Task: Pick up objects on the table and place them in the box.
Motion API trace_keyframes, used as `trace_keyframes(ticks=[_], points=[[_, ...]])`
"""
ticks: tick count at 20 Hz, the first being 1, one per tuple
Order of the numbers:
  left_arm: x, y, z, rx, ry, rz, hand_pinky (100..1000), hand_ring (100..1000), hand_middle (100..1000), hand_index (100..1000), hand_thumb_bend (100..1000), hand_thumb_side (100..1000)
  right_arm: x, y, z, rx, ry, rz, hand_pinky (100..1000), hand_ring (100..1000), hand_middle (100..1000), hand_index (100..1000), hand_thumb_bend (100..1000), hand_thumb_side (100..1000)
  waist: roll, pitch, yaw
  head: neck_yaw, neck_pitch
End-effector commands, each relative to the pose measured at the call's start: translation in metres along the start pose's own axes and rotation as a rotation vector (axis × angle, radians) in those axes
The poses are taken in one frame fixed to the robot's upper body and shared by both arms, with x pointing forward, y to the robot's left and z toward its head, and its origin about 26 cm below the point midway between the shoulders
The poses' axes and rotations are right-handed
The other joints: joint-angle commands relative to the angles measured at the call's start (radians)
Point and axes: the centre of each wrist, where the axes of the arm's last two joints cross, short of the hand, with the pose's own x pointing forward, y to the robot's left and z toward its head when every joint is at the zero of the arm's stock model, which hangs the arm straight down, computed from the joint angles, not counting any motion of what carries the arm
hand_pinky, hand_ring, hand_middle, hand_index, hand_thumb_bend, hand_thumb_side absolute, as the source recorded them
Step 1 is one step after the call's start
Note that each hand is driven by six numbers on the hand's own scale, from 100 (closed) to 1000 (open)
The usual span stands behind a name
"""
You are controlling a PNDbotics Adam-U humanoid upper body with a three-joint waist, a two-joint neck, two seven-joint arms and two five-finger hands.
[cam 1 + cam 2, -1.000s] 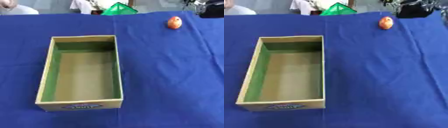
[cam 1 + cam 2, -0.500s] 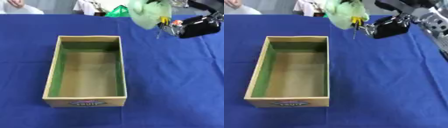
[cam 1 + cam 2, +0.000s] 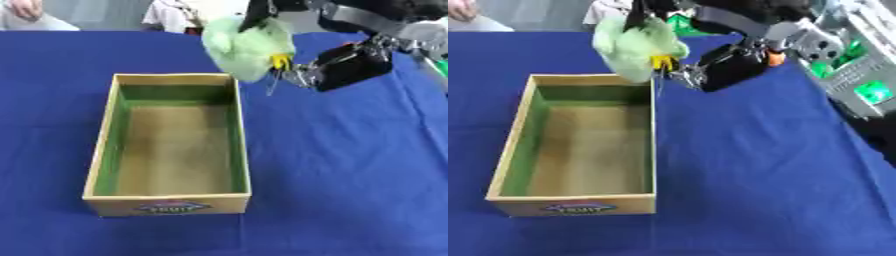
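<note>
The right robot hand (image 3: pixel 346 67) comes in from the upper right and hangs above the blue bench (image 3: pixel 350 170), its black body tilted down toward the left. Just to its left, and touching it at the fingertips, a pale green soft object (image 3: pixel 245 46) with a small yellow part hangs in the air; the fingers appear to pinch it near that yellow part, though the blur makes the exact contact hard to tell. A thin strand dangles from the object beside the robot hand. Below and to the left of the robot hand lies the open cardboard box (image 3: pixel 98 165), green on its inner walls, with a printed label on its near wall; the green object hovers over the box's far right corner, partly above the rim and partly above the bench. In the right eye view, a small orange object (image 3: pixel 775 58) peeps out just behind the robot hand on its right side. The left robot hand shows in neither view.
</note>
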Motion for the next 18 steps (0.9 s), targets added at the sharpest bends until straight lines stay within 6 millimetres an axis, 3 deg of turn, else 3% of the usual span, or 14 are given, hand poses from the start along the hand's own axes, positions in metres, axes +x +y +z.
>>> trace_keyframes(ticks=[1,10,18], points=[[0.006,0.000,-0.006,-0.018,-0.025,0.006,751,834,724,770,272,772,0.009,-0.006,-0.009,0.025,-0.030,0.032,625,591,541,693,100,100,0.001,-0.014,0.003,-0.008,0.010],[0.006,-0.002,-0.005,-0.021,-0.020,0.017,751,835,724,770,273,774,0.028,0.016,-0.037,0.138,-0.125,0.043,613,593,543,690,100,100,-0.002,-0.013,0.012,-0.018,0.011],[0.005,-0.003,-0.005,-0.022,-0.014,0.024,751,835,724,769,268,774,0.024,0.047,-0.051,0.217,-0.146,0.071,618,605,552,693,100,100,0.000,-0.012,0.015,-0.024,0.009]])
